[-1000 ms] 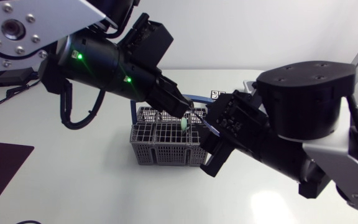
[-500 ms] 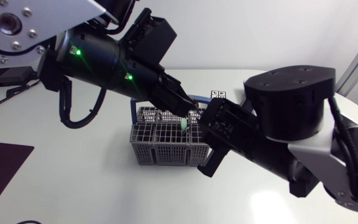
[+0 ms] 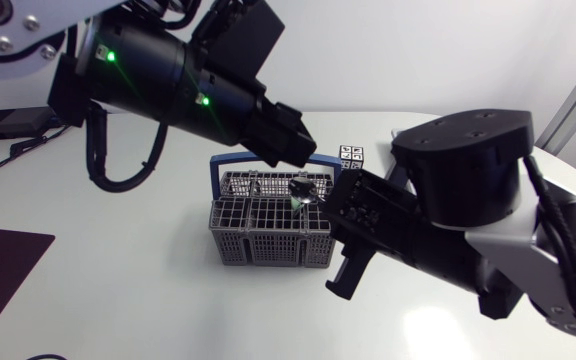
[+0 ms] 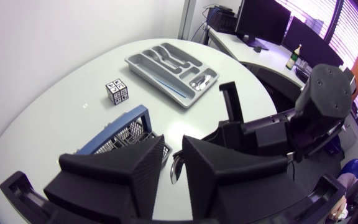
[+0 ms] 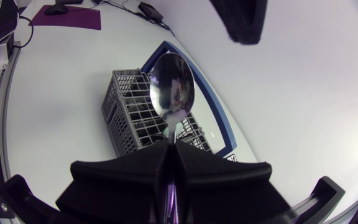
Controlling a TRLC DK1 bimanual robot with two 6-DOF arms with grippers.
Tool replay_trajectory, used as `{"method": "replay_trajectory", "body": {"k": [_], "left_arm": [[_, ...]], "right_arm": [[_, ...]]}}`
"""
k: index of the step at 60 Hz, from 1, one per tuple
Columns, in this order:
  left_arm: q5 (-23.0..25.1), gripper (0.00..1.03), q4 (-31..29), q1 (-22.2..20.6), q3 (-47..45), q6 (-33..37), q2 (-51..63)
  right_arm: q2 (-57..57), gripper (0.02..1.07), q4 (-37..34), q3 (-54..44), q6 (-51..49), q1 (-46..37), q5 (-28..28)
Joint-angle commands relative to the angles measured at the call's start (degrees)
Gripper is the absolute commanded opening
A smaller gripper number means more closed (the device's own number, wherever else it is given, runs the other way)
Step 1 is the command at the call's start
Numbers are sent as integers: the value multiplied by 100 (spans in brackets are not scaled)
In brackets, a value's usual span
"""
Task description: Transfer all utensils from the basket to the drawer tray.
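Left hand (image 4: 174,157) risen above basket (image 3: 268,245) (fingers apart), right hand (image 5: 170,152) clamped on spoon (image 5: 173,87).

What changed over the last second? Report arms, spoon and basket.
The left gripper has pulled up and back from the basket and stands open. The right gripper, shut on the spoon, holds it just over the basket; its arm dipped slightly. Basket and marker cube stayed put.

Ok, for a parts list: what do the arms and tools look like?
Left arm: glossy black cylindrical links, green lights, looped black cable. Right arm: rounded black housing, pale grey link. Left tool and right tool: matte black, broad wedge fingers.
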Motion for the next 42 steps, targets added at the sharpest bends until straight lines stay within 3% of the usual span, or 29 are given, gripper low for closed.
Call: {"method": "replay_trajectory", "body": {"k": [1,4,9,18,28,42], "left_arm": [[92,42,80,88,247,-140,-47],[92,48,142,132,256,-96,-108],[83,49,151,273,308,-70,-143],[83,51,80,554,221,115,-117],[-225,54,10,528,-113,457,-91],[-559,57,160,378,-570,888,-82]], "right_arm": [[-215,9,-188,29,34,-109,-145],[-346,9,-328,-6,34,-258,-347],[-601,9,-583,-59,7,-671,-769],[-1041,9,-1348,-41,-388,-2174,-2281],[-891,9,-2130,47,-1548,-4239,-3898],[5,9,-2763,240,-3447,-6261,-4847]]}}
